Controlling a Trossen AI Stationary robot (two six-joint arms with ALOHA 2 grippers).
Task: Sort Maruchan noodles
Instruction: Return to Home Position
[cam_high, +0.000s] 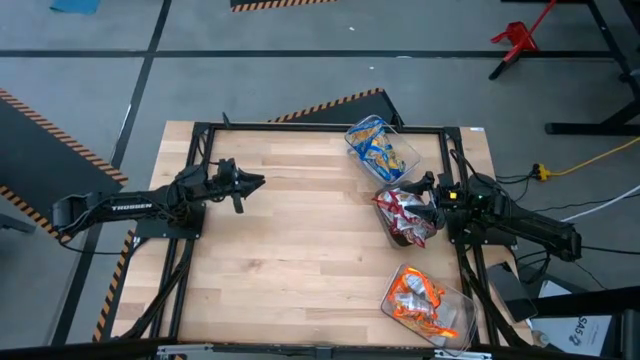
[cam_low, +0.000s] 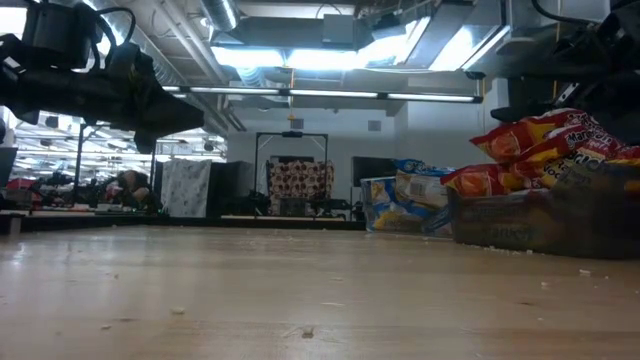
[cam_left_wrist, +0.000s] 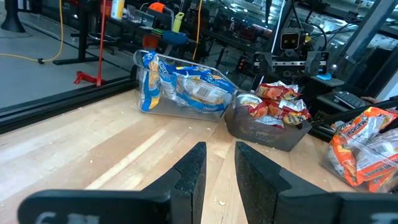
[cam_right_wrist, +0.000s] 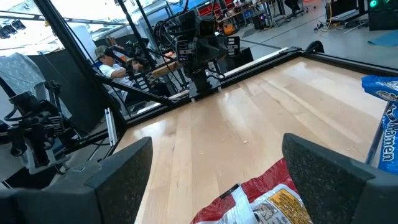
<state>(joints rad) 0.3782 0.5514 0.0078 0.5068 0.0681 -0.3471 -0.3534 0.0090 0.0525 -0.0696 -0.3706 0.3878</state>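
Right gripper: fingers spread wide and empty, poised above the dark grey tub at the right edge of the table. In the right wrist view a red-and-white packet lies directly beneath the gap between the two fingers.

Left gripper: raised above the table's left half, well apart from all three tubs. Its fingers stand parallel with only a narrow slit between them, and they grip nothing.

Maruchan noodles, sorted by colour along the right side of the table:
- Red packets are heaped in the dark grey tub, rising above its rim.
- Blue-and-yellow packets fill a clear tub at the far right corner, just beside the dark tub.
- Orange packets fill a second clear tub at the near right corner, apart from the dark tub.

No packet lies loose on the wood. In the low view the red heap shows at the right, with the blue packets behind it.
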